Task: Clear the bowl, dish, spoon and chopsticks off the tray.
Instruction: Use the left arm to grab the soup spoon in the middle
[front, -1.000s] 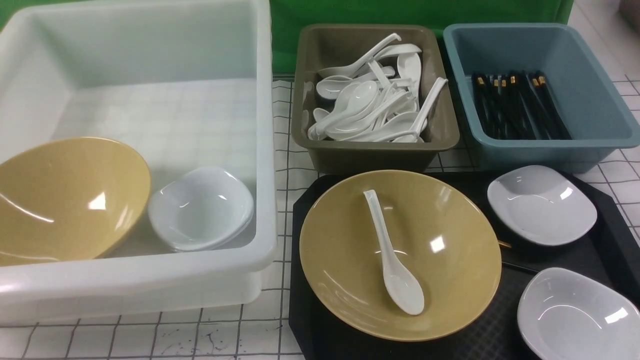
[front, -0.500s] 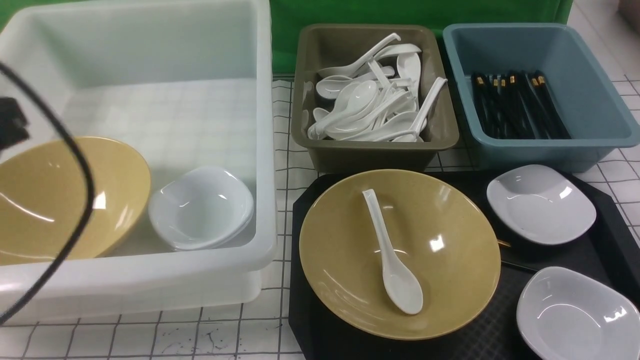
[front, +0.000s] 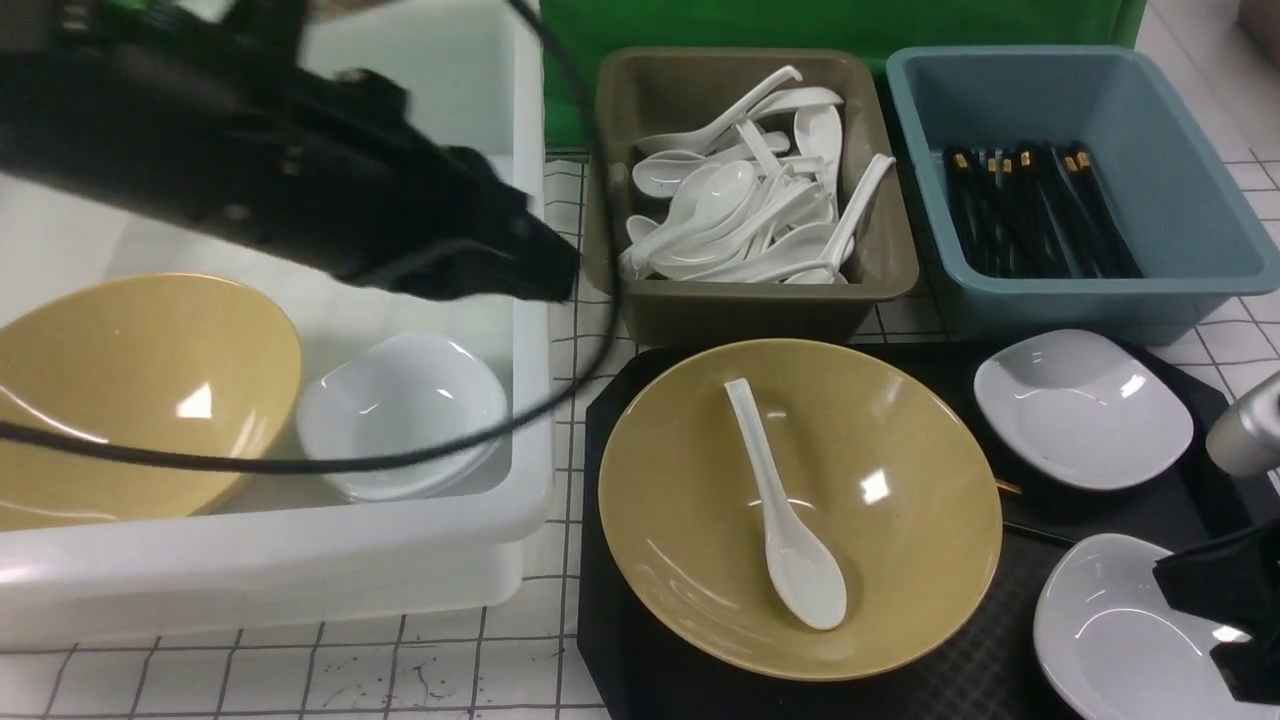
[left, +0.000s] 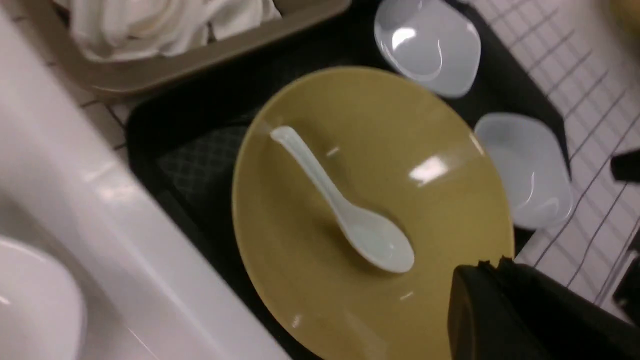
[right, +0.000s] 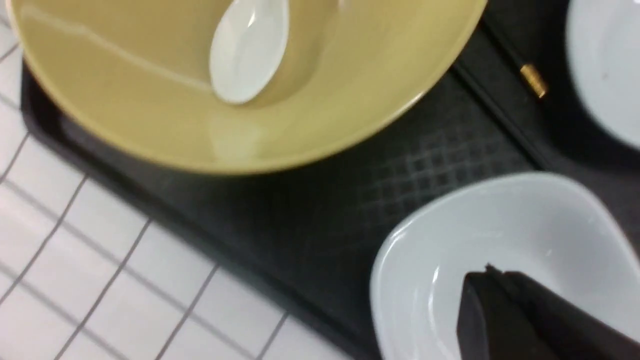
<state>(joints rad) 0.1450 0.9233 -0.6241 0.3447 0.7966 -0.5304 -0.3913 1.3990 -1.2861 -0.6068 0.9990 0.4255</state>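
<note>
The mustard-yellow bowl (front: 900, 440) sits on the left half of the black tray (front: 1000, 640), with the white spoon (front: 785, 520) lying inside it. The chopsticks are mostly hidden under the bowl; a gold band (front: 1008, 488) shows at its right rim, and also in the right wrist view (right: 532, 80). Two white dishes sit on the tray, one far right (front: 1083, 408) and one near right (front: 1140, 630). My left gripper (front: 560, 275) is shut and empty, high over the white bin's right wall. My right gripper (front: 1175, 580) is shut and empty over the near dish (right: 500, 225).
A big white bin (front: 530, 400) on the left holds another yellow bowl (front: 130, 390) and stacked white dishes (front: 400, 420). An olive bin (front: 750, 300) of spoons and a blue bin (front: 1100, 300) of chopsticks stand behind the tray. A black cable (front: 400, 462) hangs across the white bin.
My left arm has swung in from the left across the white bin toward the tray. My right gripper has come into view at the lower right over the near dish.
</note>
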